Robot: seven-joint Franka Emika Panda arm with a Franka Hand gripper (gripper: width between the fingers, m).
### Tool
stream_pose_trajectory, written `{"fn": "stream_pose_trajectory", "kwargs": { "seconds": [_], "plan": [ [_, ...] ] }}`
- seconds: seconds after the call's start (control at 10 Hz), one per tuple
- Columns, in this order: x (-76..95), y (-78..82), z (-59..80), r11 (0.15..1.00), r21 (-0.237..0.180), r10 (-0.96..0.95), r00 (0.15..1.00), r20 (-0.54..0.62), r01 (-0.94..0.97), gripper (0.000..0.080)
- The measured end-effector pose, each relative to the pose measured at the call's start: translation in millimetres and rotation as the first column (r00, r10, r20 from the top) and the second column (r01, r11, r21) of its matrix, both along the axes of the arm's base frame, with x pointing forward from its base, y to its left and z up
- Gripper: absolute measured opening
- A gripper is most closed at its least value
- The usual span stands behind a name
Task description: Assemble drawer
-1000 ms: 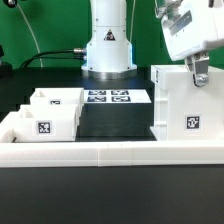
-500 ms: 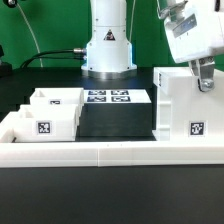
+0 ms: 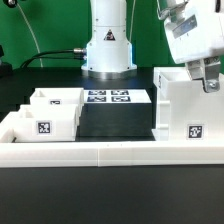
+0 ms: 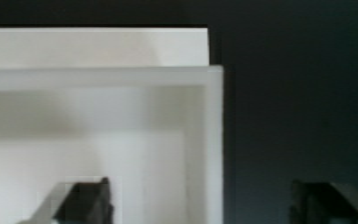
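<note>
The tall white box shell (image 3: 183, 105) stands at the exterior view's right, with a tag on its front face. Two small white trays (image 3: 52, 114) sit close together at the exterior view's left, one showing a front tag. My gripper (image 3: 208, 73) hangs at the shell's upper right corner, its fingers down by the top of the shell's front wall. In the wrist view the gripper (image 4: 208, 203) is open. One dark finger (image 4: 83, 202) is over the shell's white inside (image 4: 105, 120) and the other is over the dark table outside, so the wall edge lies between them. Nothing is gripped.
The marker board (image 3: 108, 97) lies flat in front of the robot's white base (image 3: 108, 45). A long low white wall (image 3: 110, 151) borders the table's front. A black mat (image 3: 115, 122) lies between the trays and the shell.
My gripper has shifted toward the exterior view's right and slightly down, over the shell's front wall. The shell has moved down and slightly right; the trays have not moved.
</note>
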State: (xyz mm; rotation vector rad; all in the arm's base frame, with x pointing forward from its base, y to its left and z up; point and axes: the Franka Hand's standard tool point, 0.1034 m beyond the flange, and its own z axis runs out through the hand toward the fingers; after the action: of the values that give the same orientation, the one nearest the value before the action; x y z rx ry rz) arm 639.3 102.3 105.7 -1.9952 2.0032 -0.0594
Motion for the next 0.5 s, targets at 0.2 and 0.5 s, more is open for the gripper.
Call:
{"fn": "stream_pose_trajectory", "kwargs": {
  "seconds": [0.2,0.5],
  "plan": [
    [1.1,0.0,1.0,1.000,0.000,0.000,1.000,0.004,0.000,0.0612],
    [-11.4,-3.2,8.3,0.992,-0.030,0.124,0.992,0.019,-0.123,0.0648]
  ]
}}
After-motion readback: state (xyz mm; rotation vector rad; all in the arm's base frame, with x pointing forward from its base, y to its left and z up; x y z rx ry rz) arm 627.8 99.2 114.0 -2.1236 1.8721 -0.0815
